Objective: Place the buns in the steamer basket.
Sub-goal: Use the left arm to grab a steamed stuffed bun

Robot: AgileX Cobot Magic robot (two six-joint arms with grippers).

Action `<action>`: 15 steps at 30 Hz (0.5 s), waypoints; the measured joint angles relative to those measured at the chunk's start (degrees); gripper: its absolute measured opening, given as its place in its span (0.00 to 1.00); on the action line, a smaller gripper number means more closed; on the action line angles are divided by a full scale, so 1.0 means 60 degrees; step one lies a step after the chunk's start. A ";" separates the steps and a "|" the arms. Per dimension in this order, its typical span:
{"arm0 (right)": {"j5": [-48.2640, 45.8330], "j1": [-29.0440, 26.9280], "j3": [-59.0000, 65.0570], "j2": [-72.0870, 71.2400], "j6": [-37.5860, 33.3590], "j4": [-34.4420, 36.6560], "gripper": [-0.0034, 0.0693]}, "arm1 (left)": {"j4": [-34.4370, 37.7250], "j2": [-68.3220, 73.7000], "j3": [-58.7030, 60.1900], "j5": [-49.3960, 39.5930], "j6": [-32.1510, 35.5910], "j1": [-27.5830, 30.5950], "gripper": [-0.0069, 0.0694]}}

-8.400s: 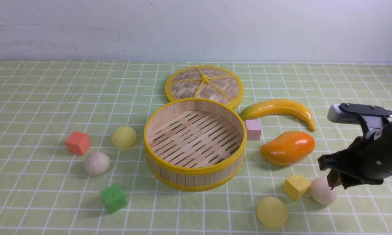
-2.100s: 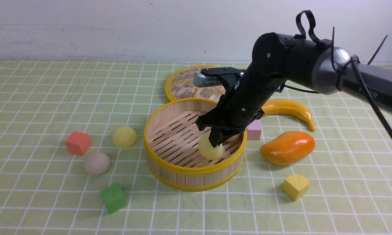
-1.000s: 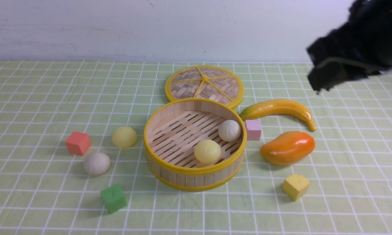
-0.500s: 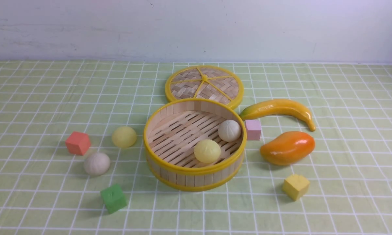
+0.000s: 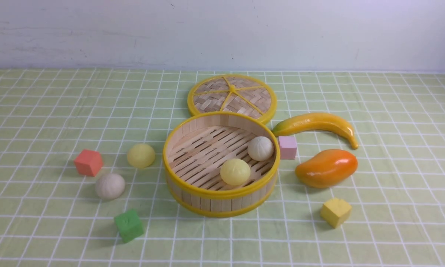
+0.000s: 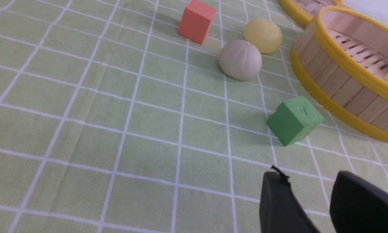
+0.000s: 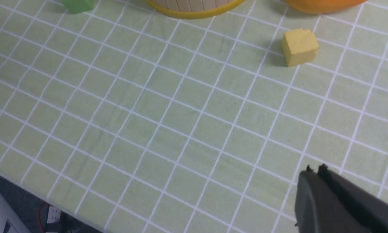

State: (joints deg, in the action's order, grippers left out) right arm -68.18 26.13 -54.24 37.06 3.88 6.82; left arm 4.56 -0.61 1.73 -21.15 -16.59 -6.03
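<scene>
The steamer basket [image 5: 193,187] stands mid-table with an off-white bun [image 5: 260,148] and a pale yellow bun [image 5: 235,171] inside it. Left of it on the cloth lie another pale yellow bun [image 5: 141,155] and an off-white bun [image 5: 110,185]. Neither arm shows in the front view. In the left wrist view my left gripper [image 6: 308,176] is open and empty above the cloth, near the green cube [image 6: 294,120], with the off-white bun [image 6: 240,60] and yellow bun [image 6: 263,30] beyond. My right gripper [image 7: 315,170] is shut and empty over bare cloth near the table's front edge.
The flat woven lid [image 5: 231,97] lies behind the basket. A banana [image 5: 317,124], a mango [image 5: 326,167], a pink cube [image 5: 287,147] and a yellow cube [image 5: 335,211] sit to the right. A red cube [image 5: 88,162] and green cube [image 5: 129,224] sit to the left.
The right arm has pulled back out of the front view, and its gripper has closed empty. Both buns in the basket have been moved there from the cloth. The left gripper has not moved.
</scene>
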 joint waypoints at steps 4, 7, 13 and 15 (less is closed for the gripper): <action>0.0490 -0.0716 0.0034 -0.0545 -0.0028 -0.0460 0.03 | 0.0000 0.0000 0.0000 0.0000 0.0000 0.0000 0.40; 0.1562 -0.1943 0.0385 -0.1355 -0.0028 -0.0996 0.03 | 0.0000 0.0000 0.0000 0.0000 0.0000 0.0000 0.40; 0.4378 -0.4266 0.2564 -0.3168 -0.0028 -0.1400 0.04 | 0.0000 0.0000 0.0000 0.0000 0.0000 0.0000 0.40; 0.5545 -0.4885 0.4156 -0.4152 -0.0028 -0.1438 0.04 | 0.0000 0.0000 0.0000 0.0000 0.0000 0.0000 0.40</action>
State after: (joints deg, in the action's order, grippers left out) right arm -34.92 -3.18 -29.31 12.15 3.71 -1.81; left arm 4.56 -0.61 1.73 -21.15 -16.59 -6.03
